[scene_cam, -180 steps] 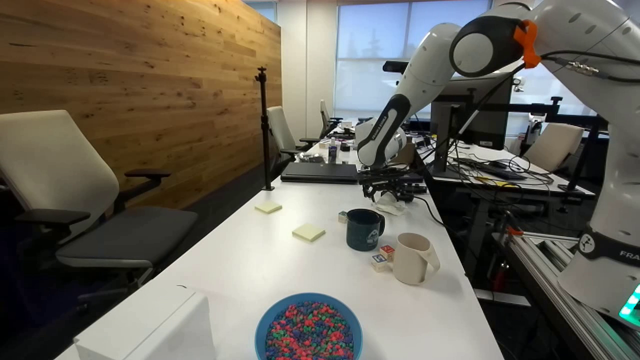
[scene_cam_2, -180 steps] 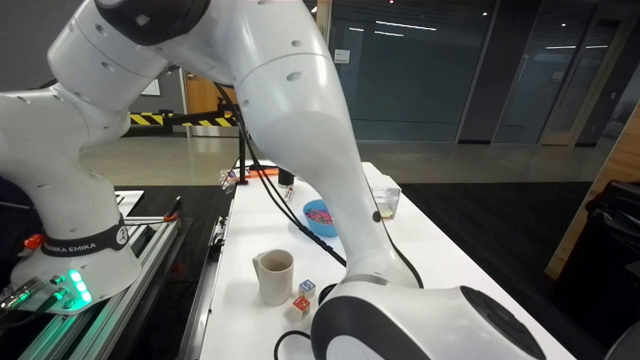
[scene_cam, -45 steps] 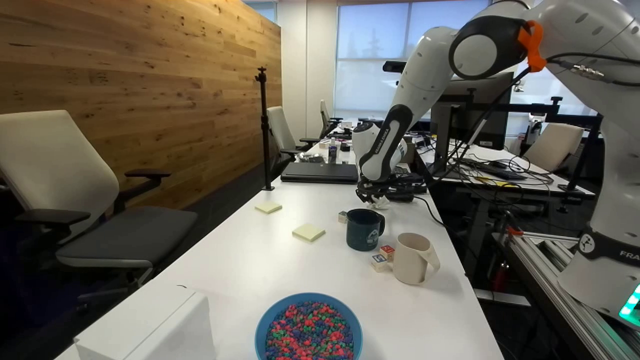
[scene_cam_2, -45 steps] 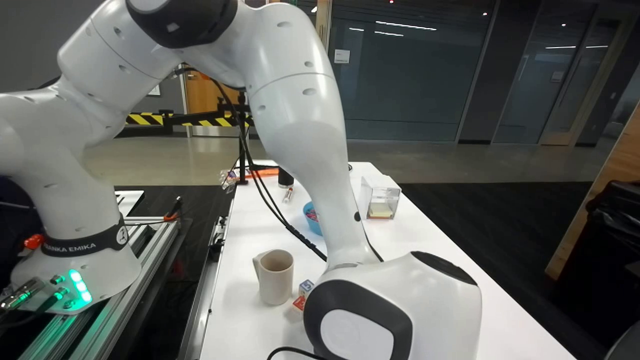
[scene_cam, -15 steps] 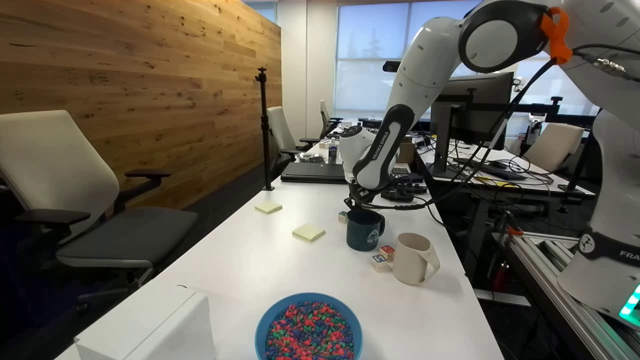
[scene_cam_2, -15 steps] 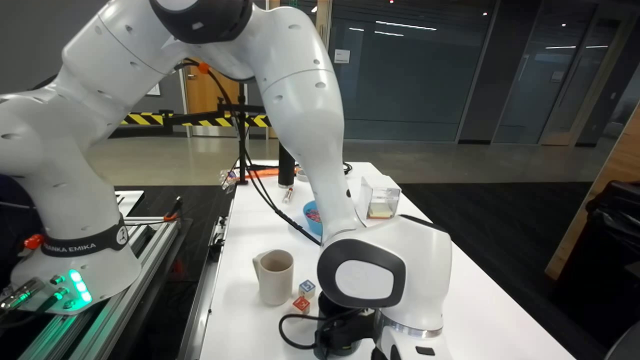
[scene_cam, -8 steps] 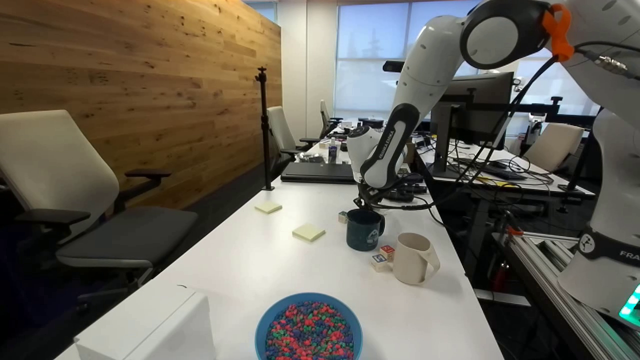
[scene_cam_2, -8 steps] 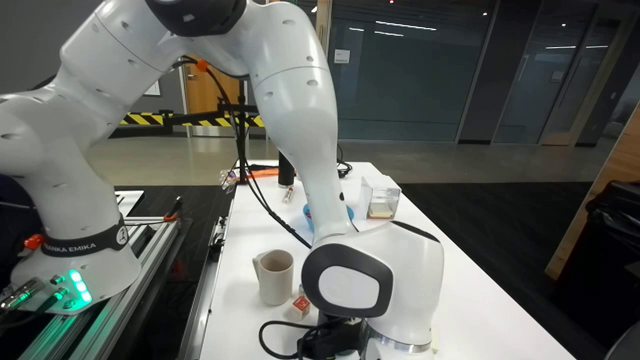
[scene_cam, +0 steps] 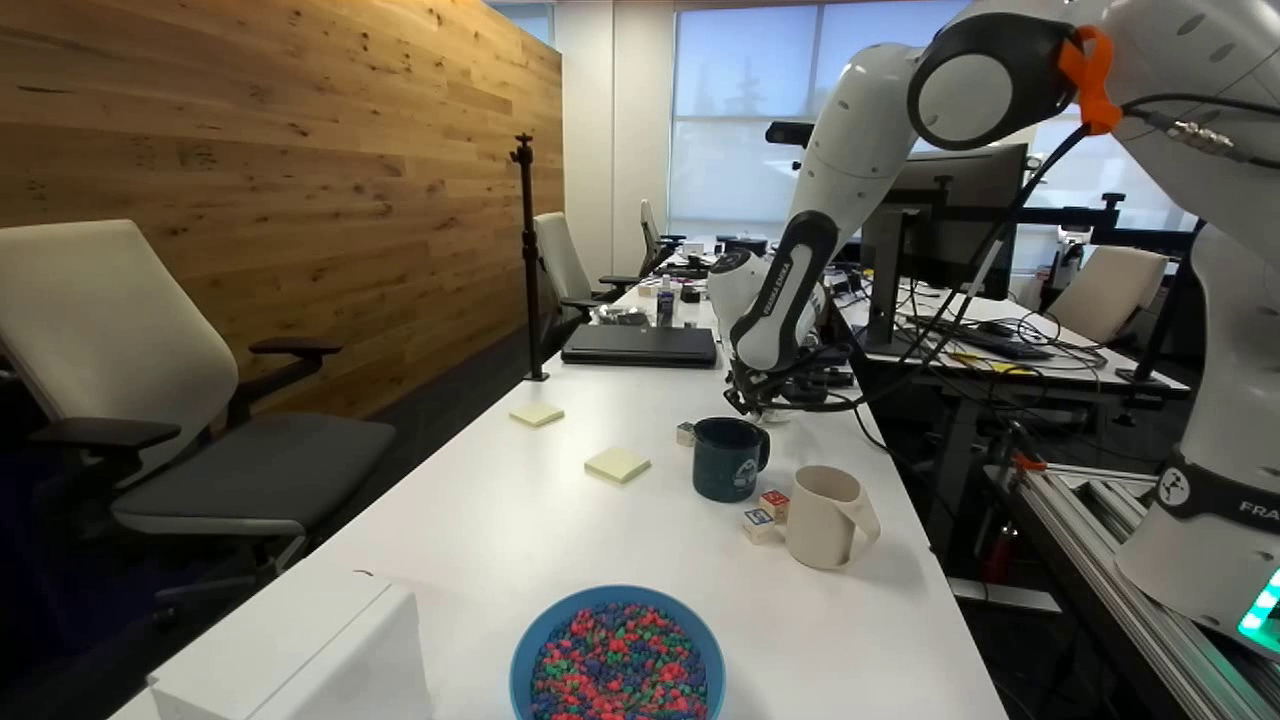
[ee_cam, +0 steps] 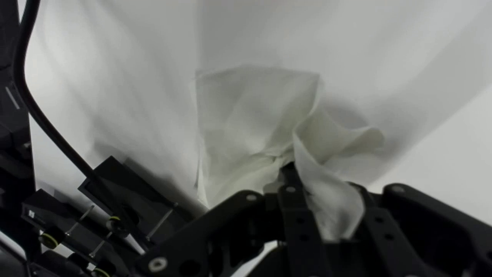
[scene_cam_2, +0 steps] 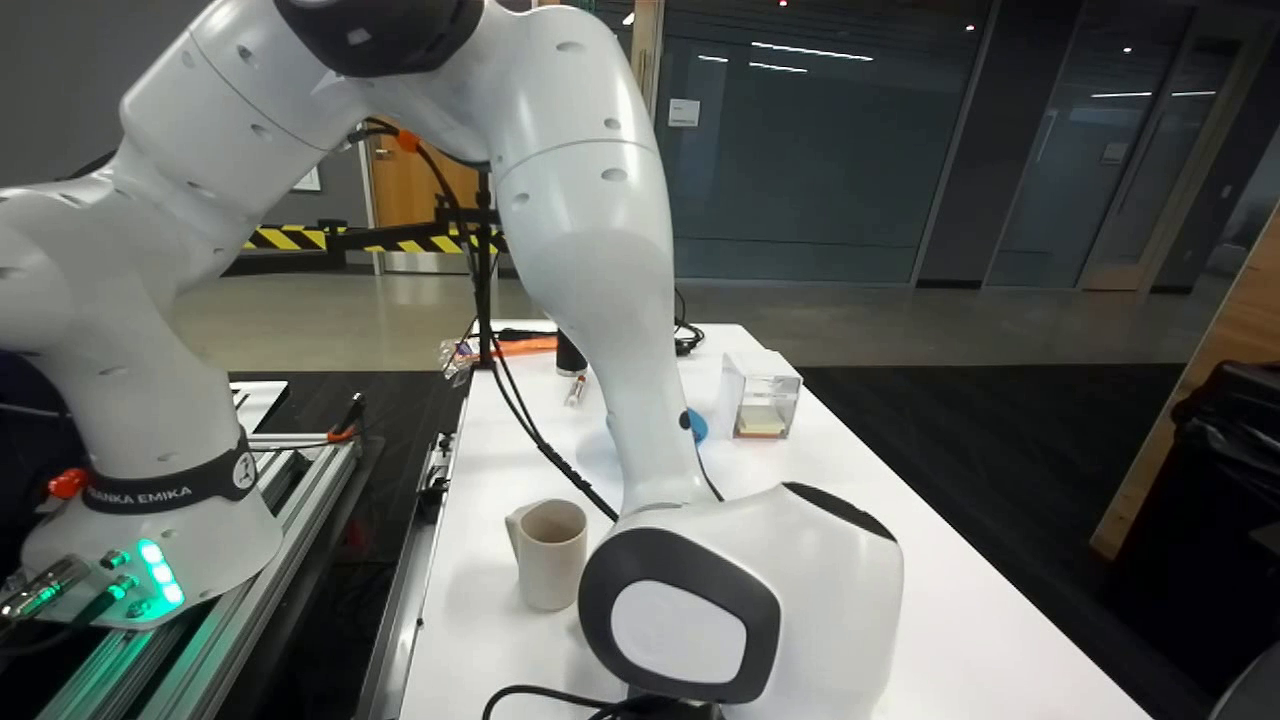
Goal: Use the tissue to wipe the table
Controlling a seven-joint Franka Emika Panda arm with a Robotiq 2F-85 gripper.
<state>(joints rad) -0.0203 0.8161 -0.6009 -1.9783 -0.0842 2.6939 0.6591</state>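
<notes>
In the wrist view a crumpled white tissue fans out from the fingertips, and one fold of it curls back over the fingers. My gripper is shut on it; the folds hide one fingertip. Beneath lies the smooth white table; the tissue's loose part is spread close to the top, though exact contact is hard to judge. In an exterior view the gripper is low over the table, just behind the dark green mug, with a bit of tissue showing beside it.
Near the gripper are the dark green mug, a small block and black devices with a cable. Farther off stand a beige mug, letter blocks, a note pad, a blue bowl and a black laptop.
Over the last second the gripper has moved right in an exterior view, toward the table's edge by the robot, and a bit of tissue has come into sight there. The mugs have stayed put.
</notes>
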